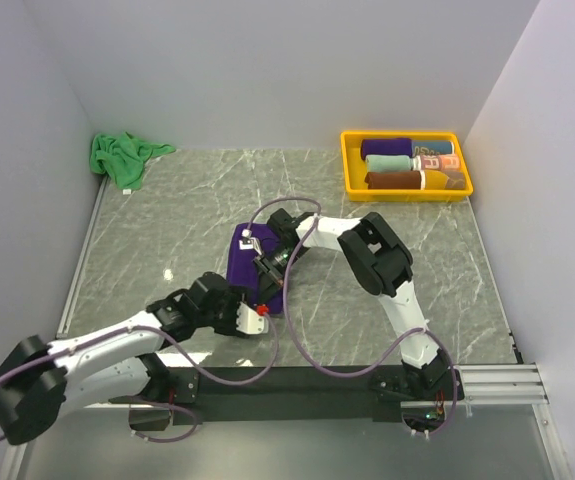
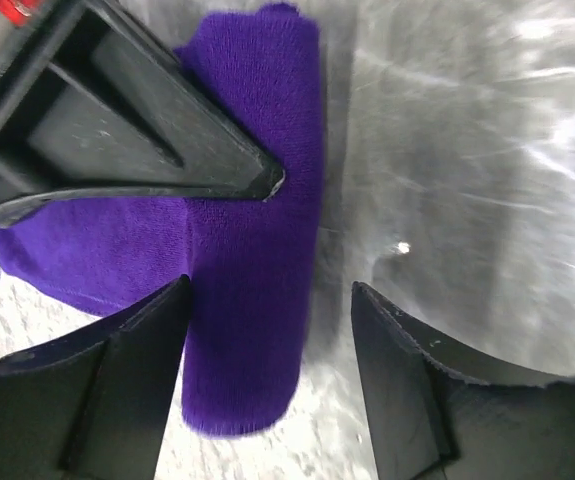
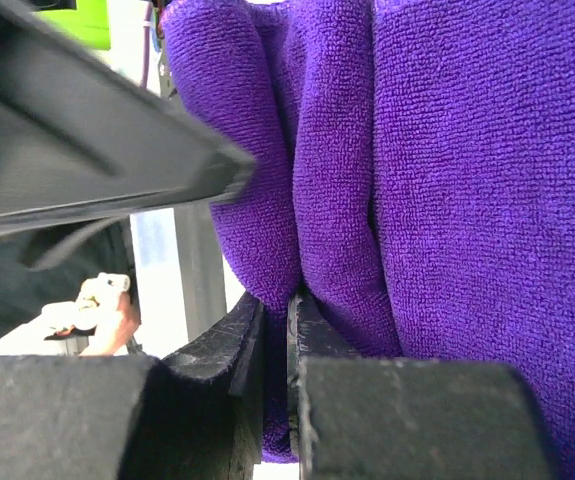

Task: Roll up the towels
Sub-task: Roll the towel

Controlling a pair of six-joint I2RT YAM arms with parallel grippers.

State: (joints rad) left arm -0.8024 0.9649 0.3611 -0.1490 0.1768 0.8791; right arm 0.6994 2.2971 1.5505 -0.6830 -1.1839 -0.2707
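Note:
The dark purple towel [image 1: 240, 262] lies mid-table, its near part gathered into a thick roll [image 2: 252, 300]. My left gripper [image 1: 257, 308] is at the towel's near end. It is open [image 2: 271, 290], the roll's end lying between its fingers, close to the left one and not squeezed. My right gripper [image 1: 267, 270] comes in from the right over the towel and is shut [image 3: 289, 310] on a pinched fold of the purple cloth [image 3: 447, 200]. The bright green towel [image 1: 122, 157] sits crumpled in the back left corner.
A yellow tray [image 1: 349, 165] with several rolled towels stands at the back right. White walls close in the left, back and right sides. Grey marble tabletop [image 1: 167, 220] surrounds the purple towel. The two grippers work close together, the right one's finger [image 2: 167, 130] just above the left one's.

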